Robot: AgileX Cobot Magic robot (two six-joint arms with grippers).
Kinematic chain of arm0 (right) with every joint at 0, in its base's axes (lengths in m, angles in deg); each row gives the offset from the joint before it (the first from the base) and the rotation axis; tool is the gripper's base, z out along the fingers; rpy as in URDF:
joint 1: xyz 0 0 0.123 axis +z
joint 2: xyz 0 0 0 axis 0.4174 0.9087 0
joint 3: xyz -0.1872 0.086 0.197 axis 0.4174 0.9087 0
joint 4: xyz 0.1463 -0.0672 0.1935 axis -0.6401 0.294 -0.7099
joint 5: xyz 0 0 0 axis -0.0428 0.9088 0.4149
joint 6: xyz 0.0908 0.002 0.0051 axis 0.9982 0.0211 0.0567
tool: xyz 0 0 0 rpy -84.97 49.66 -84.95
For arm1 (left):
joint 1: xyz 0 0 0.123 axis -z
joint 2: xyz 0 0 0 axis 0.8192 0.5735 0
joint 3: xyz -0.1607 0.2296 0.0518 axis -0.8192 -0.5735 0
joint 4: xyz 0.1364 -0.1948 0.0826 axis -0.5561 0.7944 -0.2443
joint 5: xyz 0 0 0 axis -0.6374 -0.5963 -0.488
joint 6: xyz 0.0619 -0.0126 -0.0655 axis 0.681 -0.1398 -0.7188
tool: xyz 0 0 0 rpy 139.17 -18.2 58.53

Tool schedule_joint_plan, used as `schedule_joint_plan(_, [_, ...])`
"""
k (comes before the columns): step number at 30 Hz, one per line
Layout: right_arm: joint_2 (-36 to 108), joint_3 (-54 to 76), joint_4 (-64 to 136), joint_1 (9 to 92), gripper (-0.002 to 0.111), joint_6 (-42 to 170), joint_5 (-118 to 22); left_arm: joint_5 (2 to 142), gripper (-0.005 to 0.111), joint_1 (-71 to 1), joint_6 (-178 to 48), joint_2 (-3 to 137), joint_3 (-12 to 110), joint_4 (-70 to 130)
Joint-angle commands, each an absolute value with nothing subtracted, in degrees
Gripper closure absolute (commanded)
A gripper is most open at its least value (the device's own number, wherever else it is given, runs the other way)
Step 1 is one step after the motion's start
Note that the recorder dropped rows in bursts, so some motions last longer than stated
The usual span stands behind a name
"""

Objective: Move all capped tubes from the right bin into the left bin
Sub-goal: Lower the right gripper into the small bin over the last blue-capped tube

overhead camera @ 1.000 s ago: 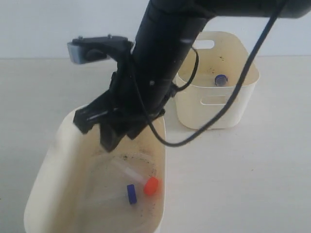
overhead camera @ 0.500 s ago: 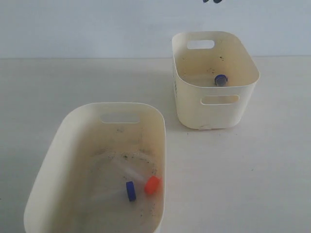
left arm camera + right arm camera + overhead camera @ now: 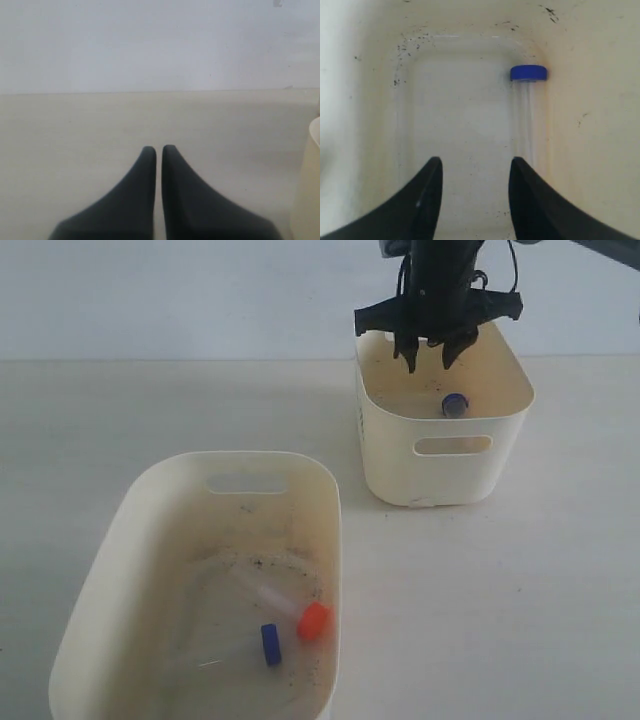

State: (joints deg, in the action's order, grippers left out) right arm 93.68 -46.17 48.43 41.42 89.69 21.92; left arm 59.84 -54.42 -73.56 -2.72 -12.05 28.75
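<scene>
Blue-capped tube (image 3: 528, 105) lies along the wall of the right bin (image 3: 505, 435), upper right of the frame, offset to one side of your spread right pincer (image 3: 432, 358), long axis running away from its tips, so shift sideways first.

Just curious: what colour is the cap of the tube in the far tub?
Blue cap; clearest in right wrist view.

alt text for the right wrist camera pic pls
A clear tube with a blue cap lies on the floor of a cream bin, close along one side wall. The right end effector hangs open over the bin floor, its two dark fingers holding nothing. A few dark specks mark the bin's walls.
</scene>
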Motion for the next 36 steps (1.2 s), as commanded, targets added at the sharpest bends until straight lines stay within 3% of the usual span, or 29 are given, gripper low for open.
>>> schedule_joint_plan(1, [94.5, -46.8, 44.5, 38.4, 0.067, 89.7, 22.3, 60.1, 0.102, -54.4, -74.1, -2.7, -11.8, 29.1])
schedule_joint_plan(11, [97.4, -46.5, 45.5, 38.4, 0.066, 88.6, 22.3, 60.1, 0.102, -54.4, -74.1, -2.7, -11.8, 29.1])
schedule_joint_plan(12, [97.4, -46.5, 45.5, 38.4, 0.062, 88.0, 22.3, 60.1, 0.102, -54.4, -74.1, -2.7, -11.8, 29.1])
schedule_joint_plan(15, [98.5, -46.5, 45.5, 38.4, 0.028, 85.7, 22.3, 60.1, 0.102, -54.4, -74.1, -2.7, -11.8, 29.1])
schedule_joint_plan(17, [99.7, -46.5, 45.3, 38.4, 0.02, 85.5, 22.3, 60.1, 0.102, -54.4, -74.1, -2.7, -11.8, 29.1])
schedule_joint_plan(36, [100.7, -46.5, 44.7, 39.1, 0.018, 84.6, 22.3, 60.1, 0.102, -54.4, -74.1, -2.7, -11.8, 29.1])
